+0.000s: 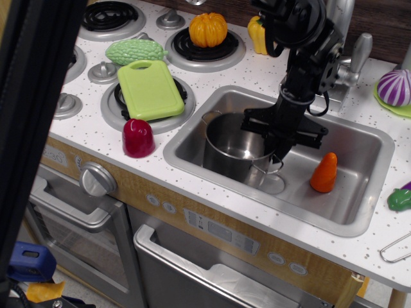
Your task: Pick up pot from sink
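My end effector [277, 142] is clenched on the right rim of the stainless-steel pot [234, 147], apparently lifted slightly off the floor of the sink [359, 170]. An orange carrot [323, 172] stands at 3 o'clock from it, apart, inside the same basin.

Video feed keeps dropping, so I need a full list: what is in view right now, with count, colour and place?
pot: 1, shiny steel, in sink, left part
carrot: 1, orange, upright in sink, right of pot
sink: 1, silver-grey, set in speckled white counter
cutting board: 1, light green, on front burner
bitter gourd: 1, green, behind board
pumpkin: 1, orange, on rear burner
red toy: 1, dark red, counter front edge
onion: 1, purple-white, far right
faucet: 1, silver, behind sink
gripper: 1, black, closed on pot's right rim
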`<state>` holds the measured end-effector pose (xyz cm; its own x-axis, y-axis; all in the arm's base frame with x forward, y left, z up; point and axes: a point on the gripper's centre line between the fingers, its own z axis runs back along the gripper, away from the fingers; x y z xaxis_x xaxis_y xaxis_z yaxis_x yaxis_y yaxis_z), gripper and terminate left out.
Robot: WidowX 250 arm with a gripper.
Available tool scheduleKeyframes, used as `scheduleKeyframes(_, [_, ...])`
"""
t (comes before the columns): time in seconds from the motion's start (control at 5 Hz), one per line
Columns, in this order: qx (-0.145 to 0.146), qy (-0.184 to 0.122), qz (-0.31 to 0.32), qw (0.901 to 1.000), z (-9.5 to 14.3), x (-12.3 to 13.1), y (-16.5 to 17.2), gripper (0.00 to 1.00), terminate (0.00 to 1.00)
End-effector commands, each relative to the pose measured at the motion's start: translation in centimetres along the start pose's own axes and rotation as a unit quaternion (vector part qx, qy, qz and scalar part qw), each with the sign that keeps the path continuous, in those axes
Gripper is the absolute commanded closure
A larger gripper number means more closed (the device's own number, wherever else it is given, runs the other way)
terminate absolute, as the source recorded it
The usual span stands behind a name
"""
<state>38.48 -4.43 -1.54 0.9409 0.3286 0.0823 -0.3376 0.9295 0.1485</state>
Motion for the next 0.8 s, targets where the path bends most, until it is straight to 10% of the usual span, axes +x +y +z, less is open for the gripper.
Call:
scheduleKeyframes(0.0, [-0.013, -0.036, 0.014, 0.9992, 6.0, 1.8, -0.7, 1.0, 0.0])
scheduleKeyframes(0.6, [-0.002, -0.047, 0.017, 0.9987, 8.8, 0.9, -1.8, 1.0, 0.0])
